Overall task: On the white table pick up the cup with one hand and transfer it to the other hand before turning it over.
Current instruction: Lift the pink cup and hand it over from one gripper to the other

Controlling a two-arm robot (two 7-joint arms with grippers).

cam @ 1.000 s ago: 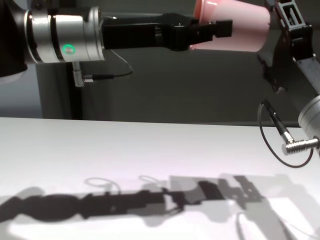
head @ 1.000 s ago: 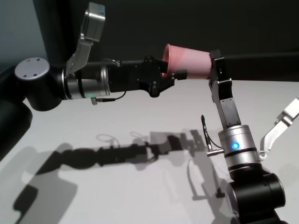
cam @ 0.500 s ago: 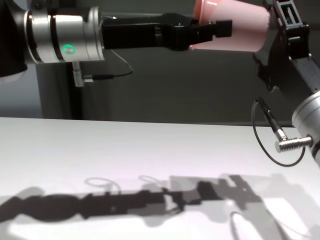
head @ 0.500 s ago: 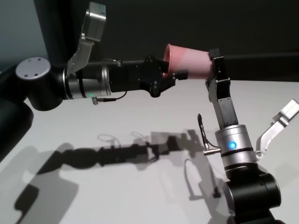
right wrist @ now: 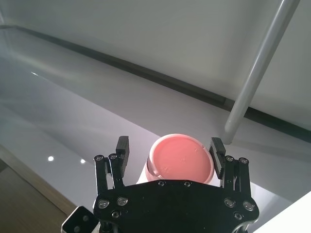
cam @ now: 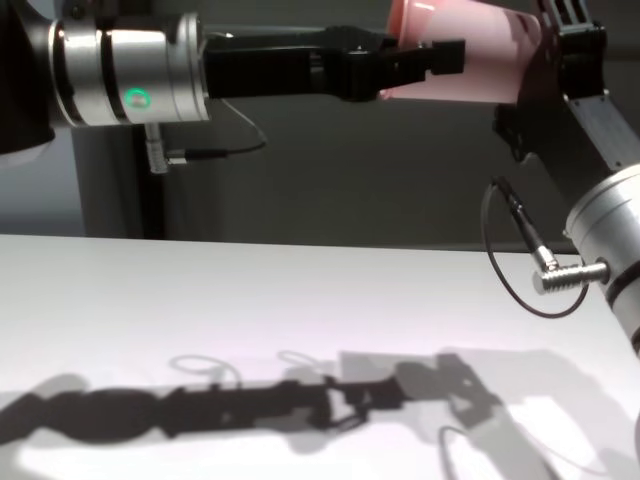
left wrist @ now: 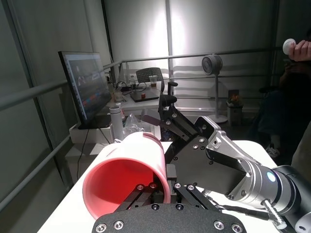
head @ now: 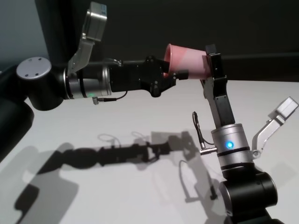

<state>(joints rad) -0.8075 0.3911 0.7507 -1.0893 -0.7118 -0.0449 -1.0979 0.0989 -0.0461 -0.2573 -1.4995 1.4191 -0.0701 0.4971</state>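
While the left gripper (head: 174, 74) is clamped on the rim wall of the cup (head: 187, 62), one finger inside the mouth and one outside, the right gripper (right wrist: 170, 148) stands spread wide around the cup's narrow end, a fingertip (right wrist: 122, 144) to either side of the base. Whether those right tips touch the plastic cannot be told; the right wrist view shows slim gaps beside the flat pink bottom. One cup, two grippers and one white table (head: 140, 121) make up the working set. The single pink cup lies on its side high in the air, mouth toward the left arm and base toward the right arm, well above the tabletop. Seen from the left wrist, the open mouth (left wrist: 121, 187) faces that camera with the right gripper's black fingers (left wrist: 167, 104) reaching along the cup's far side. Below the cup, the table runs bare and wide, crossed only by the arms' shadows, and its far edge meets a dark wall behind. A looped cable (cam: 515, 265) hangs from the right forearm, apart from the table surface.
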